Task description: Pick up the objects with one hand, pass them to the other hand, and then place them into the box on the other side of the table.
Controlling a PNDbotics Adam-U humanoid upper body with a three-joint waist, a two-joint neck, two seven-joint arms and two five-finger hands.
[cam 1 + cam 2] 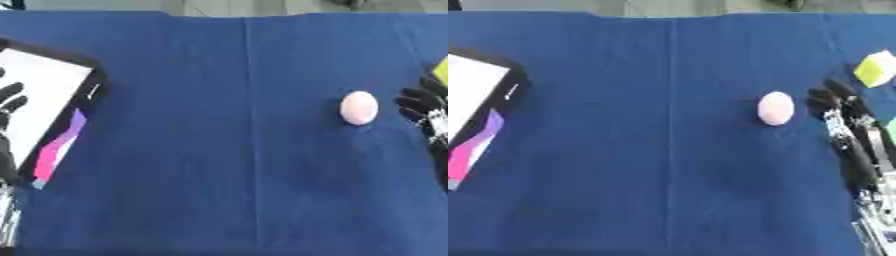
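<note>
A pale pink egg-shaped object (pixel 359 107) lies on the blue tablecloth right of centre. My right hand (pixel 838 106) is just to its right, a small gap apart, fingers straight and pointing away from me, holding nothing. A yellow-green block (pixel 875 69) lies beyond that hand near the right edge. The box (pixel 42 95), black-rimmed with a white inside and a pink and purple side, stands at the far left. My left hand (pixel 10 100) shows at the left edge over the box, fingers relaxed and up.
The blue cloth (pixel 219 150) covers the whole table, with a crease running down its middle. A small green patch (pixel 891 131) shows at the right edge beside my right arm.
</note>
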